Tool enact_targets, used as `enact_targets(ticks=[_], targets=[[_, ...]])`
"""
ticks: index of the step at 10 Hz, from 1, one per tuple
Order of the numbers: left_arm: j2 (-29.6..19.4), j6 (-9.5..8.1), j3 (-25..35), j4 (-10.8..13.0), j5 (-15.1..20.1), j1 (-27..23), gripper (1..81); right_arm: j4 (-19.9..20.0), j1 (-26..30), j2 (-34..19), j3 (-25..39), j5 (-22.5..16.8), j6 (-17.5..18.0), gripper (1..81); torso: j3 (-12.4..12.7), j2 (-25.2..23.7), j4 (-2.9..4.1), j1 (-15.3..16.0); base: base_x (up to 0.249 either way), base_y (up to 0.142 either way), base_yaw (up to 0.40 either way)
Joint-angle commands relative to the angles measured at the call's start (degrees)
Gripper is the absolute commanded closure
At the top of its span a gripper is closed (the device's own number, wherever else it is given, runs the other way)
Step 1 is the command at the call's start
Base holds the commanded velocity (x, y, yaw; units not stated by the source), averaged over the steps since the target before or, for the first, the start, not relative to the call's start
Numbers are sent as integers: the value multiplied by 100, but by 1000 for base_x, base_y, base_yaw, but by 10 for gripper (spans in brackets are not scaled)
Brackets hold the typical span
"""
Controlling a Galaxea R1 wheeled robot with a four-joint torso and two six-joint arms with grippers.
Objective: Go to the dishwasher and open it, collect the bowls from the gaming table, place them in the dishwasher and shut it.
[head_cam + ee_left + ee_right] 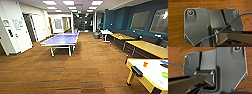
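Grippers: jaw state can't tell. Step: driving twd gaming table (150,75) near right, green bowl (164,74) on it; needs closer approach.

White-topped, yellow-edged gaming table (140,72), blue ping-pong table (61,39)

I note a brown wood-plank floor (82,65), a blue table-tennis table (61,39) mid-room, yellow-wood tables (147,47) along the teal wall (117,18) (ceiling panels (68,3) lit).
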Motion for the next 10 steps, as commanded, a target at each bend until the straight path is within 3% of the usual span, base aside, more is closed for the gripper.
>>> enact_targets(ticks=[1,5,10], targets=[[13,48,2,26,298,-224,10,-47,222,37,44,-309,-25,10,0,0,0,0,0,0,0],[-13,48,11,26,316,-233,10,-47,205,37,44,-309,-25,10,0,-2,0,-3,0,0,0],[-163,56,283,35,342,-233,10,-47,196,37,44,-309,-25,10,0,-2,0,-3,0,0,-233]])
